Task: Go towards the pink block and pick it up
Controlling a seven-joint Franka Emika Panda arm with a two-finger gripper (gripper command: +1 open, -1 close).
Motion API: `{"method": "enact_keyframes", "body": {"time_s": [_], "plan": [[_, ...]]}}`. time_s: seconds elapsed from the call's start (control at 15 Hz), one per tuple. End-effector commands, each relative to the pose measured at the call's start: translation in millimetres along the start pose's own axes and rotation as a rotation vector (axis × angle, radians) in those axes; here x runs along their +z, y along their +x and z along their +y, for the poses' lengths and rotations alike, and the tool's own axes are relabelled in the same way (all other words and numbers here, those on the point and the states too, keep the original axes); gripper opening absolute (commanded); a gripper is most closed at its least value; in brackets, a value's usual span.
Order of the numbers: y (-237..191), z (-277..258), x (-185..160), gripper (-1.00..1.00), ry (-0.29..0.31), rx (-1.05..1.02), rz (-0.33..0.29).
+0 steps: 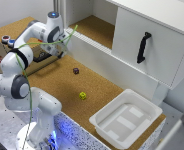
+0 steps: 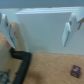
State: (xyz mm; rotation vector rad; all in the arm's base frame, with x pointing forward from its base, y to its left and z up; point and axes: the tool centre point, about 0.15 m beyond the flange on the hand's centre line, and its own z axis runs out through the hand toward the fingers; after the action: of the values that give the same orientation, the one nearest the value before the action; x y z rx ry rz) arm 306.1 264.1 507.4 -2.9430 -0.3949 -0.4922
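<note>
A small dark purplish-pink block [image 1: 76, 70] lies on the cork table top near the middle. It also shows in the wrist view [image 2: 75, 69], low in the picture, on the cork. My gripper [image 1: 63, 50] hangs above the table toward the exterior view's left of the block, well apart from it. In the wrist view the gripper [image 2: 37, 31] is open and empty, with its two fingers [image 2: 67, 29] spread wide. No other pink block is in view.
A yellow-green block [image 1: 82, 95] lies nearer the table's front. A white bin [image 1: 127, 118] stands at the exterior view's right. A white cabinet with a black handle [image 1: 143, 47] runs along the back. A black object [image 1: 42, 56] lies beside the gripper and also shows in the wrist view [image 2: 22, 60].
</note>
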Motion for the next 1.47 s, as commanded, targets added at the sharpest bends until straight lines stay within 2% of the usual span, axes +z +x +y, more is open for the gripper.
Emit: {"method": "enact_keyframes", "body": {"time_s": [0.0,0.07,0.27,0.33,0.4,0.47,0.93,1.07,1.4], "plan": [[68.5,-125.2,-3.2,1.00,-0.164,-0.180,-0.187],[77.5,-140.6,0.7,1.00,-0.173,-0.216,-0.207],[88.1,-158.1,14.9,1.00,-0.120,-0.212,-0.231],[88.2,-165.6,22.4,1.00,-0.118,-0.224,-0.249],[86.7,-170.4,30.6,1.00,-0.154,-0.246,-0.282],[84.5,-171.8,38.2,1.00,-0.146,-0.235,-0.288],[84.0,-162.3,84.3,1.00,-0.169,-0.137,-0.292],[85.1,-163.8,93.0,1.00,-0.194,-0.133,-0.294],[79.6,-170.4,117.3,1.00,-0.189,-0.101,-0.298]]}}
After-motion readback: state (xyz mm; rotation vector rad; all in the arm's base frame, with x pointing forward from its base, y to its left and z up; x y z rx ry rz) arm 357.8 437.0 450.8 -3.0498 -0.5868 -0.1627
